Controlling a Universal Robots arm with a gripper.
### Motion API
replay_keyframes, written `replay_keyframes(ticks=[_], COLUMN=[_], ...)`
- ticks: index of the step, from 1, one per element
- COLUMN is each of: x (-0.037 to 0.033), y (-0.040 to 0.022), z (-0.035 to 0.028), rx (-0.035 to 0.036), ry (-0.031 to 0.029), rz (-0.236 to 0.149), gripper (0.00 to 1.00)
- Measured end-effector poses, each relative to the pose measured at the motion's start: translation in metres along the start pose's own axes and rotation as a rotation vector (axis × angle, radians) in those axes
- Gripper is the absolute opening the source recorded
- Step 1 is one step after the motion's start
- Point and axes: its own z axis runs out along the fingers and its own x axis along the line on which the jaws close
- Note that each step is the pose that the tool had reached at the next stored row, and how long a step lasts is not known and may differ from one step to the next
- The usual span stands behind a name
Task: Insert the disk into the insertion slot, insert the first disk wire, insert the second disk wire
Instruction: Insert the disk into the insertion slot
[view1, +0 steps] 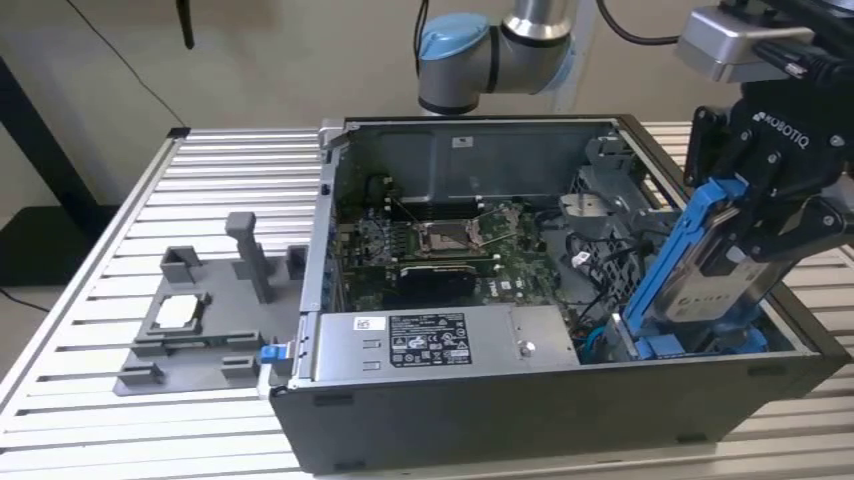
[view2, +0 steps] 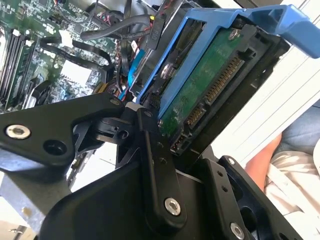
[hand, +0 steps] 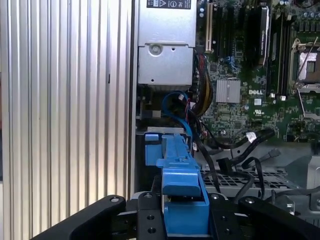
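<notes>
Nearest the camera in the exterior view, the open computer case (view1: 441, 420) sits on the slatted metal desk (view1: 214, 180), its dark front wall across the lower middle of the frame. Just behind that wall lies a long grey power supply box (view1: 427, 340) with white stickers. At the lower right of the case is the insertion slot (view1: 727, 342), grey metal with blue tabs. The disk (view1: 703, 285) stands tilted over it, its lower end at the slot's mouth and its upper end leaning toward the upper right. Whether that end is already inside cannot be told.

The tool (view1: 754, 225) pinches the disk high up by its blue carrier. In the first wrist view the carrier's edge (hand: 181, 187) sits between the black fingers (hand: 145, 215). In the second wrist view the disk's green circuit board (view2: 210, 85) faces the camera.

Farther back, at the frame's centre, lies the motherboard (view1: 447, 240), with black cables (view1: 601, 270) to its right. At the frame's left a grey fixture (view1: 200, 320) rests on the desk beside the case. At the top, the arm (view1: 494, 50) reaches over the case's far wall.
</notes>
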Motion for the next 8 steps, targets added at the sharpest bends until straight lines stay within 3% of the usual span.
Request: replay_keyframes(ticks=[8], x=[-0.0008], y=[-0.0011], z=[0.0087], rx=[-0.0001], ry=[0.0], rz=[0.003], gripper=[0.33])
